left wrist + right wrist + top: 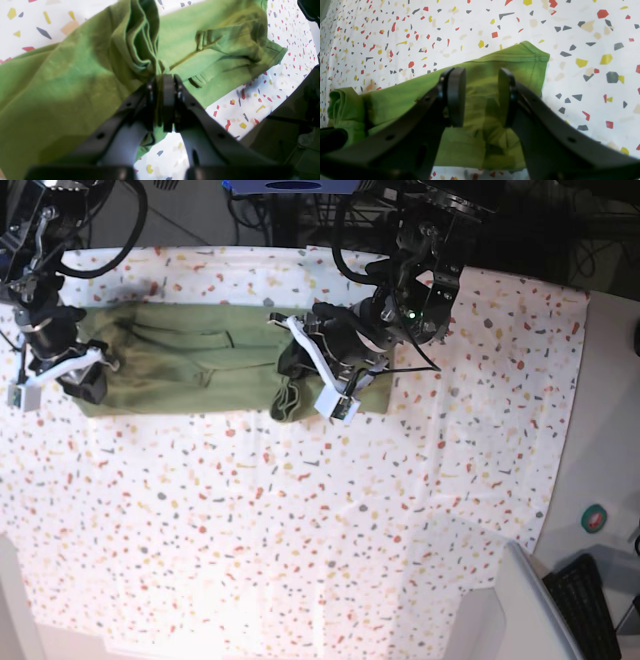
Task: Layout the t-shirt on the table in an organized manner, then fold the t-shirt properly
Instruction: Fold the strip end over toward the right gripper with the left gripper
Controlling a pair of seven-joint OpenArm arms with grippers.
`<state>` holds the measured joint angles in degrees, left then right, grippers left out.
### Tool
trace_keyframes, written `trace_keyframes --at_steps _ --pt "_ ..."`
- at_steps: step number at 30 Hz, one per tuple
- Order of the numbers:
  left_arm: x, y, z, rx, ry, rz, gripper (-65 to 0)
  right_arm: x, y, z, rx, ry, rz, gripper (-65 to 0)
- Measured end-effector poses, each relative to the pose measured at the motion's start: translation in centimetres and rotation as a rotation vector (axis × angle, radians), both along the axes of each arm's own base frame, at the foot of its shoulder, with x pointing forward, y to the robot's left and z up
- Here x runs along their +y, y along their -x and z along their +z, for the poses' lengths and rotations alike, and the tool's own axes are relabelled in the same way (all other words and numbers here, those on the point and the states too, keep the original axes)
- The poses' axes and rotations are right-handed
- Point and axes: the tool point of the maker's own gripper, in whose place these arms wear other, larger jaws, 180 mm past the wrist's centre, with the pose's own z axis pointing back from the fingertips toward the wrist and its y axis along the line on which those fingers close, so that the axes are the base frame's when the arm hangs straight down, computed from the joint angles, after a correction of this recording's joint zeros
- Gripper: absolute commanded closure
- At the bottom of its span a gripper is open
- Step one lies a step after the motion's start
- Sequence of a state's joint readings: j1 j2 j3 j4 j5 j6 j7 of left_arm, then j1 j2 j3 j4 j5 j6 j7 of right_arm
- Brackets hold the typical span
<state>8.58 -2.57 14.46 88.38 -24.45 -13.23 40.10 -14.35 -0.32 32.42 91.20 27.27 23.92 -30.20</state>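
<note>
Left jaws [163,100] pinch the soft, limp t-shirt [75,82]; right jaws [481,96] gape over its hem, the best hold.

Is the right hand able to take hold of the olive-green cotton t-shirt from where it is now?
Probably yes. The right hand is open directly over the olive-green cotton t-shirt, near its hemmed corner. Nothing lies between its pads and the fabric, so lowering and closing looks enough.

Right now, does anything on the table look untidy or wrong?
Yes. The t-shirt lies as a long band, but it bunches into thick folds where the left gripper pinches it. The right gripper is open over the other end.
</note>
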Motion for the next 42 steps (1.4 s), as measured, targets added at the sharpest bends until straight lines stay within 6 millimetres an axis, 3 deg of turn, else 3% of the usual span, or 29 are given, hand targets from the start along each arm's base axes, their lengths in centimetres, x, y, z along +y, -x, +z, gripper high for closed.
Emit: trace_keyframes --at_steps 17,21,26,31,35,38,40,42 --pt "0.0 -0.1 0.0 -0.002 -0.001 0.000 0.0 0.0 0.0 0.0 0.000 0.000 0.000 -20.7" --pt "-0.5 0.3 0.0 -0.002 -0.007 -0.024 -15.6 0.0 0.0 0.0 0.000 0.000 0.000 -20.7" --pt "-2.2 1.1 0.0 0.003 0.006 -0.078 -30.4 0.0 0.0 0.0 0.000 0.000 0.000 -20.7" --pt "-4.0 2.2 -2.0 0.050 -0.031 -0.174 -33.9 0.0 0.0 0.0 0.000 0.000 0.001 -20.7" --pt "-5.1 2.9 -1.4 0.040 -0.014 -0.210 -33.6 0.0 0.0 0.0 0.001 0.000 0.000 -20.7" --pt "-3.0 1.9 1.9 -0.062 0.001 -0.173 -33.4 0.0 0.1 -0.1 0.002 0.000 0.000 -20.7" --pt "-0.1 1.1 4.0 -0.125 -0.011 -0.112 -33.4 0.0 0.1 -0.1 0.004 0.000 0.002 -20.7" --pt "3.3 0.6 4.1 -0.137 -0.045 -0.030 -30.9 0.3 0.0 -0.1 0.002 -0.003 0.007 -20.7"
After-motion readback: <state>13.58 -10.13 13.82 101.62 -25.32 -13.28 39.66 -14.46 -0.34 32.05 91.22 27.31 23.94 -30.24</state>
